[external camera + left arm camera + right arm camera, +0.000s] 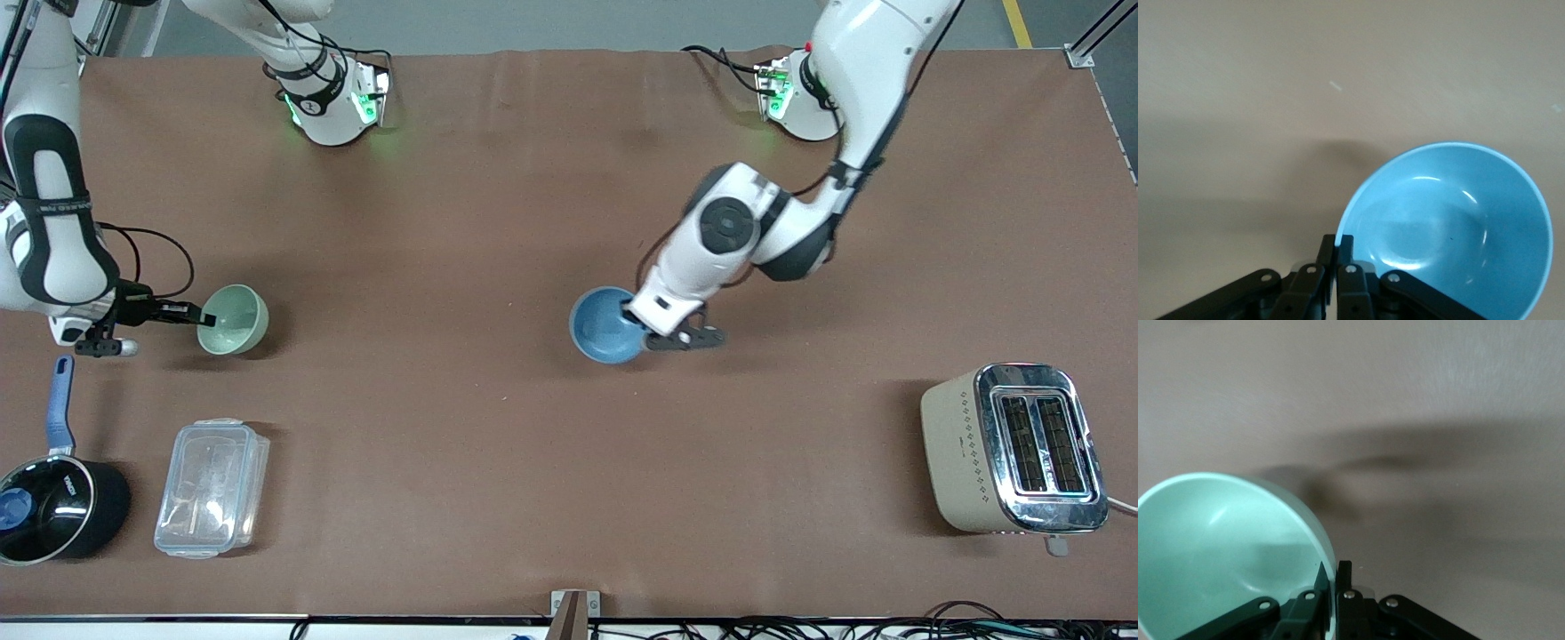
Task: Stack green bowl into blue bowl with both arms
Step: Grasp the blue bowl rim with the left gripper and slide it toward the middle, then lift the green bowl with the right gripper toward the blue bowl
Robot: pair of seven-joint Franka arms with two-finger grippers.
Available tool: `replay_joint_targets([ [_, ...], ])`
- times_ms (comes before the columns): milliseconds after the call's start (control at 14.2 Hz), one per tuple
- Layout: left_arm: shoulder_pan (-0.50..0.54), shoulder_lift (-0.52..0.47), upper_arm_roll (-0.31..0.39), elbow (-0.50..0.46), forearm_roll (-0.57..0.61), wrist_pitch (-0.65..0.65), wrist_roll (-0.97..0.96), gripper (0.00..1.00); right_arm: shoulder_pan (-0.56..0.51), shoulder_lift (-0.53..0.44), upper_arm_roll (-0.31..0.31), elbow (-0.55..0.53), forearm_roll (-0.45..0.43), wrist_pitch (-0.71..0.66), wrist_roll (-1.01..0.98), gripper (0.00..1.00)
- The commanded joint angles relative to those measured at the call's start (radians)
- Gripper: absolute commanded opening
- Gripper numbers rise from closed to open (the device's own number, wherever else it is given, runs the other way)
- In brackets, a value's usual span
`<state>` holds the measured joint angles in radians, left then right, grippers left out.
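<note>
1. Two arms are at work on the brown counter (462, 462). At the right arm's end a black saucepan (55, 511) with a blue handle sits nearest the front camera, and a clear lidded container (212, 487) lies just beside it.
2. The right gripper (206, 317) holds the green bowl (235, 318); its fingers (1344, 577) are pinched on the rim, one inside and one outside. The bowl is tilted, with its shadow on the counter beneath, over the counter farther from the front camera than the container.
3. The blue bowl (606, 324) is mid-counter, well apart from the green bowl and tilted, with its shadow below.
4. The left gripper (636, 322) has its fingers (1327, 252) clamped on the blue bowl's rim.
5. A beige toaster (1013, 449) with a chrome top stands at the left arm's end, nearer the front camera than the blue bowl.
</note>
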<state>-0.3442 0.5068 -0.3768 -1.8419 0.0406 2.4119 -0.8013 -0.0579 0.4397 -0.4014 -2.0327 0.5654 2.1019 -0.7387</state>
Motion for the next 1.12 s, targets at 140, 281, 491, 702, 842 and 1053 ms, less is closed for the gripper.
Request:
replay_joint_targets([
  [140,-0.146,0.156,0.027,0.179,0.024,-0.01,-0.134,0.0,0.032,-0.166,-0.007,-0.014,-0.027,-0.078,0.053,0.02],
  [281,-0.176,0.203,0.032,0.217,0.05,-0.008,-0.138,0.0,0.049,-0.226,0.018,-0.014,-0.109,-0.083,0.192,0.02],
  [491,-0.188,0.243,0.032,0.253,0.054,-0.008,-0.136,0.02,0.049,-0.317,0.142,-0.009,-0.195,-0.137,0.428,0.03],
  [702,-0.179,0.224,0.036,0.253,0.061,-0.011,-0.134,1.0,0.049,-0.358,0.292,0.002,-0.272,-0.137,0.654,0.04],
  [842,-0.173,0.161,0.071,0.256,0.126,-0.08,-0.13,1.0,0.049,-0.358,0.386,0.005,-0.272,-0.125,0.714,0.04],
  [1053,-0.093,0.032,0.111,0.354,0.188,-0.359,-0.095,1.0,0.052,-0.349,0.533,0.0,-0.272,-0.063,0.916,0.03],
])
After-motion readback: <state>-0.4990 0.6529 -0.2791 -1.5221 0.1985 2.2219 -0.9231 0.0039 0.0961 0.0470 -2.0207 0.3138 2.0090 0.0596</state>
